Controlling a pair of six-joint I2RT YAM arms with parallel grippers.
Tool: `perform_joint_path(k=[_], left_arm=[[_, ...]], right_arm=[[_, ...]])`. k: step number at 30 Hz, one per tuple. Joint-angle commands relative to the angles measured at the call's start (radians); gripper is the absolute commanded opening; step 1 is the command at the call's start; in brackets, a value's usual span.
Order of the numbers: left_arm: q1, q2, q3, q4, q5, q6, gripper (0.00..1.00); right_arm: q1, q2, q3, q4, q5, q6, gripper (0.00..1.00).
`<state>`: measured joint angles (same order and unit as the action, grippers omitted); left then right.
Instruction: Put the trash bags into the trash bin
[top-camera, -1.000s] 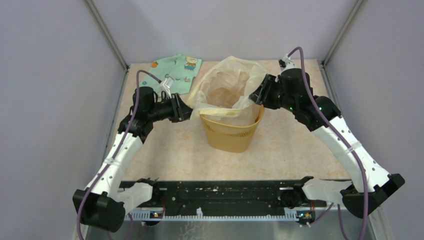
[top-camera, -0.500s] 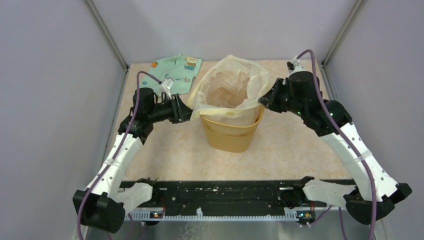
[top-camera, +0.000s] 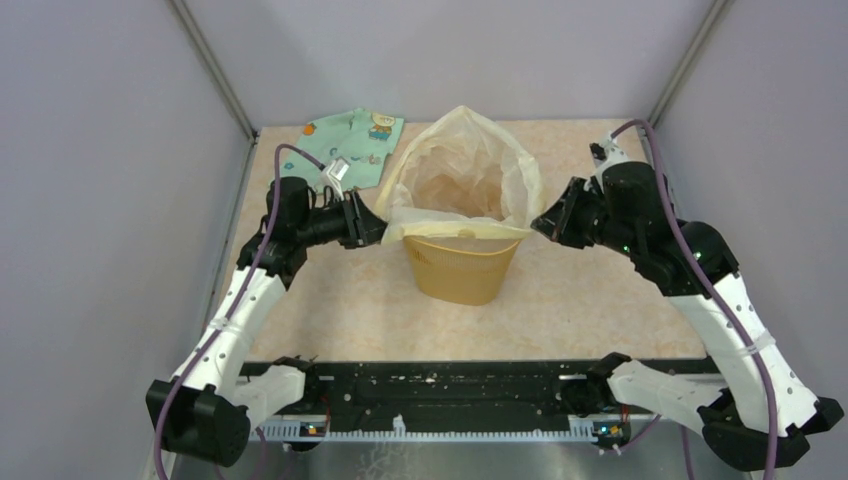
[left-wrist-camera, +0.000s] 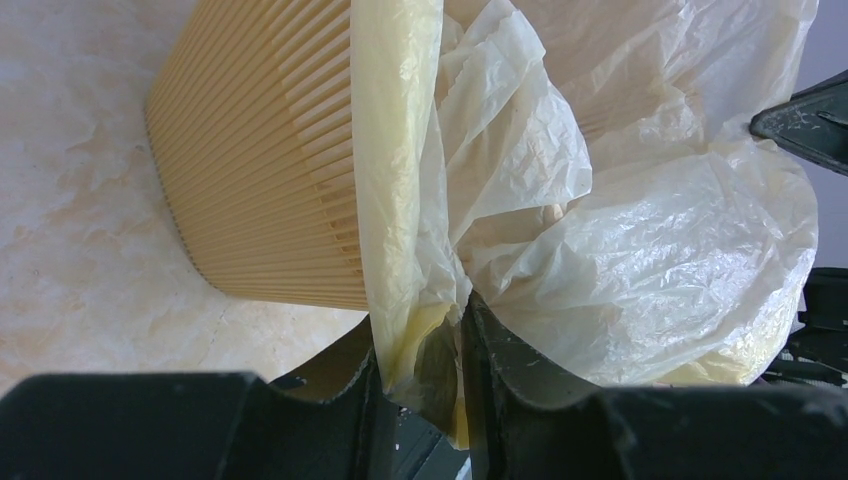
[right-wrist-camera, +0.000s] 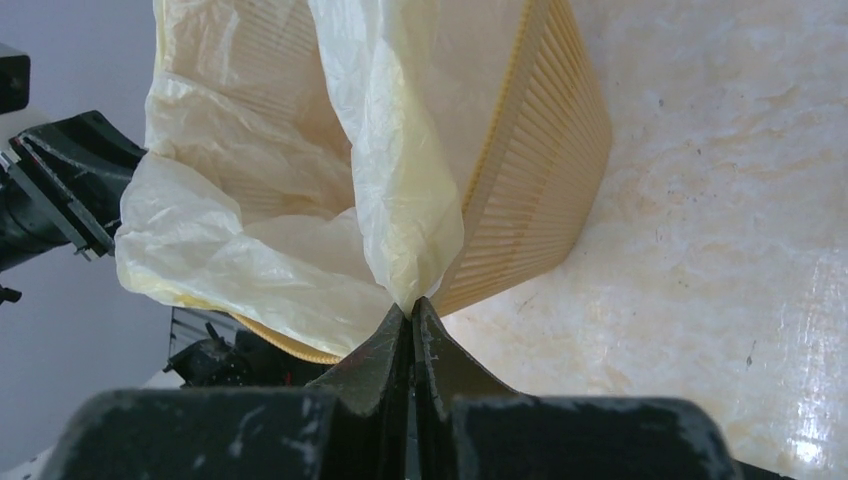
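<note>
The orange-yellow trash bin (top-camera: 460, 275) stands mid-table with the cream, crinkly trash bag (top-camera: 465, 175) sitting in its mouth and billowing above the rim. My left gripper (top-camera: 378, 228) is at the bin's left rim, partly open around a fold of the bag's edge; in the left wrist view the plastic (left-wrist-camera: 640, 250) runs down between the fingers (left-wrist-camera: 420, 345) beside the ribbed bin wall (left-wrist-camera: 260, 180). My right gripper (top-camera: 543, 222) is just right of the rim. Its tips (right-wrist-camera: 410, 310) pinch a corner of the bag (right-wrist-camera: 260, 260) next to the bin (right-wrist-camera: 540, 180).
A mint-green patterned cloth (top-camera: 355, 140) lies at the back left corner. Grey walls close in the table on three sides. A black rail (top-camera: 440, 390) with the arm bases runs along the near edge.
My right gripper has closed on the bag's right edge and moved out to the right and nearer, stretching the bag's mouth wider over the rim. The left arm has stayed put.
</note>
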<state>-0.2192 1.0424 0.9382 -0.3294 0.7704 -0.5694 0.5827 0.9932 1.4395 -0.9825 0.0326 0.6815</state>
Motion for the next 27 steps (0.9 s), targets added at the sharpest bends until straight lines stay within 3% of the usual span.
perform_joint_path(k=[1, 4, 10, 16, 21, 27], left_arm=[[0.002, -0.03, -0.003, 0.024, 0.024, 0.016, 0.33], [0.001, -0.026, 0.001, -0.001, 0.004, 0.034, 0.32], [0.003, -0.011, -0.019, -0.02, -0.039, 0.042, 0.15], [0.002, 0.001, -0.047, 0.013, -0.051, 0.021, 0.06], [0.002, 0.024, -0.047, 0.026, -0.073, 0.014, 0.0], [0.002, 0.043, -0.039, 0.046, -0.113, -0.004, 0.0]], right_arm=[[0.011, -0.032, -0.006, -0.048, -0.022, -0.023, 0.0], [0.011, -0.049, -0.021, -0.073, -0.021, -0.032, 0.0], [0.01, -0.099, -0.135, -0.06, -0.003, -0.037, 0.0], [0.01, -0.135, -0.244, 0.028, 0.03, -0.018, 0.0], [0.01, -0.127, -0.3, 0.061, 0.116, -0.031, 0.0], [0.011, -0.125, -0.332, 0.084, 0.189, -0.05, 0.0]])
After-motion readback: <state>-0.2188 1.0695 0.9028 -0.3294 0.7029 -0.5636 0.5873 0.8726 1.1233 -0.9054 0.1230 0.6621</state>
